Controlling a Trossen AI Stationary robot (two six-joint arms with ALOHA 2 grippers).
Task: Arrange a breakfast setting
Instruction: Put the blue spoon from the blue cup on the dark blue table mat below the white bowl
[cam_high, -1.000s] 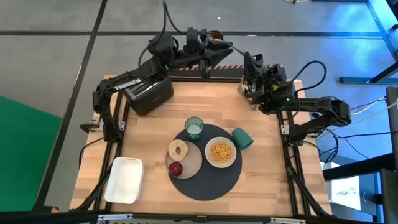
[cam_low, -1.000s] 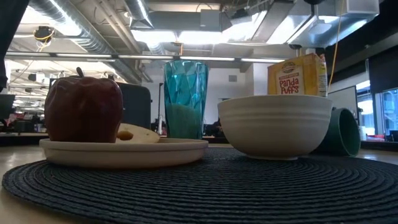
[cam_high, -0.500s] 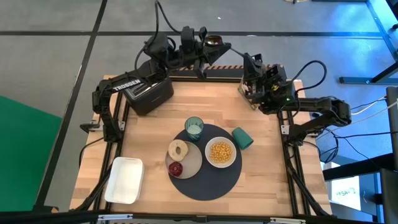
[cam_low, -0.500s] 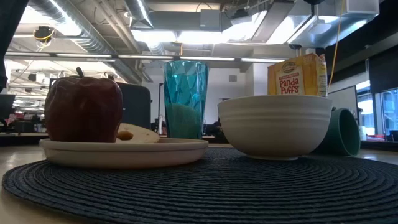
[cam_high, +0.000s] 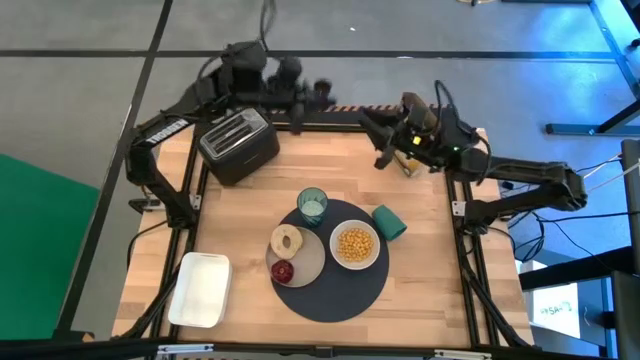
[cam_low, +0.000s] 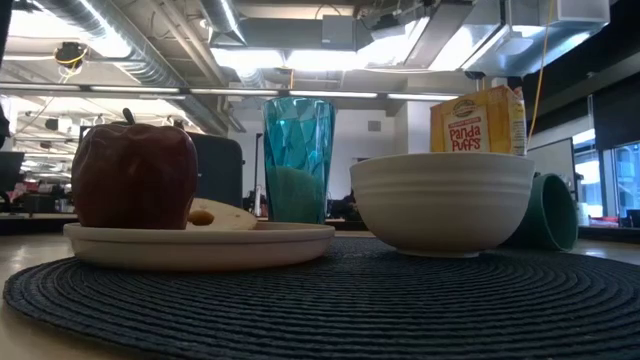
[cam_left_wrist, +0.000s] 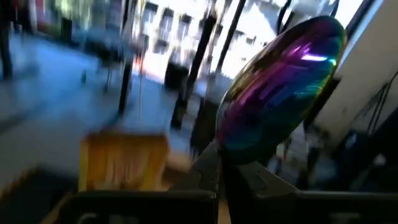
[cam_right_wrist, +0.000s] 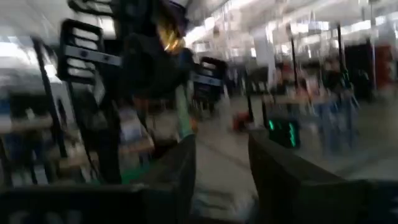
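My left gripper (cam_high: 322, 88) is at the back edge of the table, pinched shut on a shiny rainbow spoon (cam_left_wrist: 280, 87); the spoon is light, hard and slippery, so I should keep hold low on its thin handle. My right gripper (cam_high: 383, 160) is near the yellow cereal box (cam_high: 408, 160), fingers (cam_right_wrist: 174, 168) a little apart, holding nothing. The spoon should go by the white bowl (cam_high: 354, 246) on the round dark mat (cam_high: 340, 295).
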